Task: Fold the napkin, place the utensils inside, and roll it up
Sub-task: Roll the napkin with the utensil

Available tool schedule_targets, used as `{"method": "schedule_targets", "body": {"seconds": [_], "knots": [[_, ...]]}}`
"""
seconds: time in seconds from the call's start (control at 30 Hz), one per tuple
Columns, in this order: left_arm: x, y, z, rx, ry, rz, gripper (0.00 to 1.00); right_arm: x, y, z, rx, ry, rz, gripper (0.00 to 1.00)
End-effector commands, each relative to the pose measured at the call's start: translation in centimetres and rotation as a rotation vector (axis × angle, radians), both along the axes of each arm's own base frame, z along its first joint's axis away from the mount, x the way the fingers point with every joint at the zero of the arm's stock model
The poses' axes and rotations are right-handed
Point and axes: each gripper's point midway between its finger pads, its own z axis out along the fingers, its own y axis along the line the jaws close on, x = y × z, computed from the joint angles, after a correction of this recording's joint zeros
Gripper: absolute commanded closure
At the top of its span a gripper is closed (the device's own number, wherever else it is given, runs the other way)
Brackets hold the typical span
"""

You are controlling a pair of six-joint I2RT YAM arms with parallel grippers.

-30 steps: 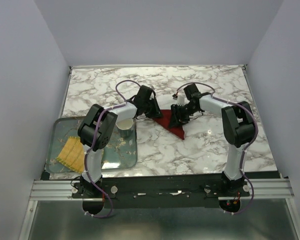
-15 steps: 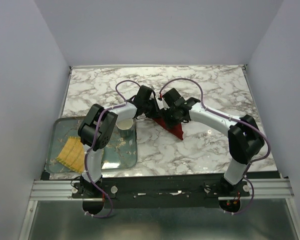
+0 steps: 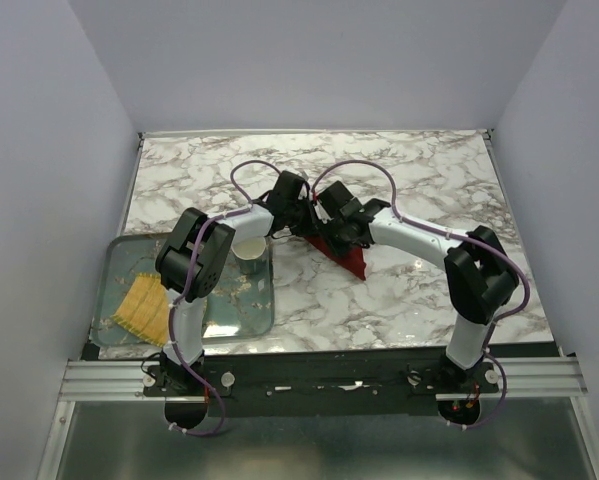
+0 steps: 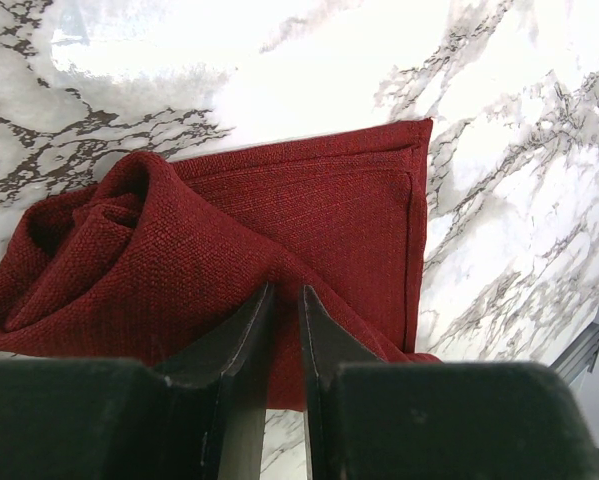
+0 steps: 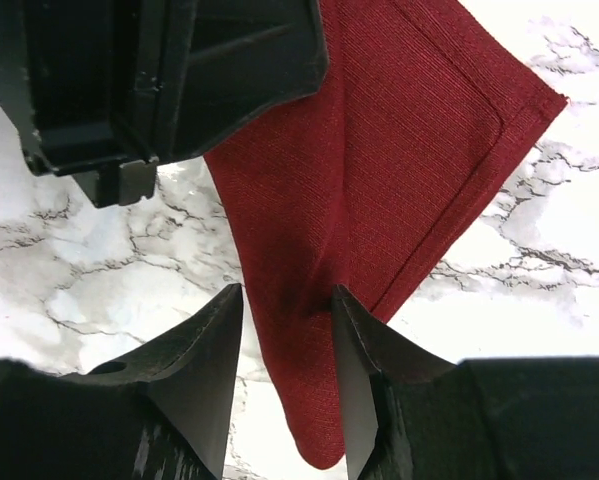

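We could read no text, label, brand, number or sign in any view: none on the dark red woven cloth napkin, none on the white, grey-veined marble tabletop.

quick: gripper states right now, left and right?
Left gripper: closed, pinching a raised fold of the napkin.
Right gripper: jaws partly apart astride a napkin fold; whether it grips cannot be told.

I see white tube arms with chunky black joints. Purple cables loop behind the left gripper and right gripper, whose wedge fingers are matte black.
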Motion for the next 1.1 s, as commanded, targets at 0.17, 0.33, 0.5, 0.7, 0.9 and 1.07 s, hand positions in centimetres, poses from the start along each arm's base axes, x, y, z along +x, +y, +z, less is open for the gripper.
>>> {"method": "schedule_targets", "body": {"seconds": [0.17,0.33,0.5,0.7,0.9,1.07], "knots": [[-0.7,1.0,-2.3,0.047,0.051,0.008,0.75,-0.8,0.1,-3.1,0.002,0.021,-0.009,0.41],[-0.6,0.9,-2.0,0.043,0.05,0.005,0.75,-0.3,-0.7,-4.8,-0.048,0.005,-0.029,0.41],[-0.4,0.9,-0.8,0.032,0.03,0.003,0.75,0.1,-1.6,-5.2,-0.084,-0.018,-0.076,0.57],[0.6,1.1,3.1,0.03,-0.05,0.003,0.67,-0.3,-0.4,-4.8,0.007,0.046,-0.052,0.66],[1.6,1.9,8.2,0.053,-0.169,0.015,0.6,-1.5,1.4,-3.5,0.258,0.268,-0.027,0.67],[1.1,1.4,9.4,0.017,-0.171,-0.003,0.6,-1.8,1.6,-2.6,0.503,0.469,-0.043,0.69]]}}
